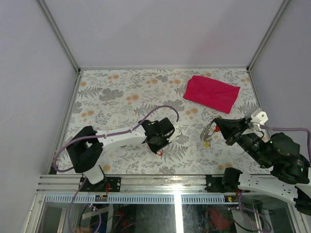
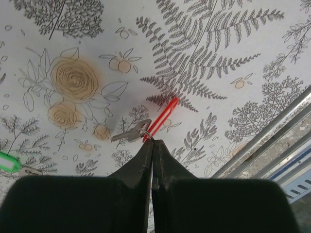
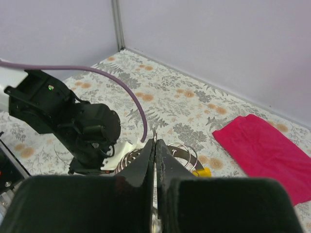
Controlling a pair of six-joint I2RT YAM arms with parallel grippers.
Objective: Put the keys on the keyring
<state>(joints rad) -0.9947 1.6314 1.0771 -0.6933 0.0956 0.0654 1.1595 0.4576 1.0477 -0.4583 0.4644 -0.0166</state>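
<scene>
You have a red cloth lying slightly rumpled near the far right corner of the table, whose cover is printed with grey ferns and pale orange roses. Plain lilac walls close in three sides, and a metal rail runs along the near edge.

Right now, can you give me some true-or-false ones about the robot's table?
1. The left gripper is pinched shut on the red-tagged key. True.
2. The red cloth lies under the left gripper. False: it lies at the far right of the table, apart from both grippers.
3. A green tag lies on the table. True.
4. The right gripper is wide open. False: it is shut on the keyring.
</scene>
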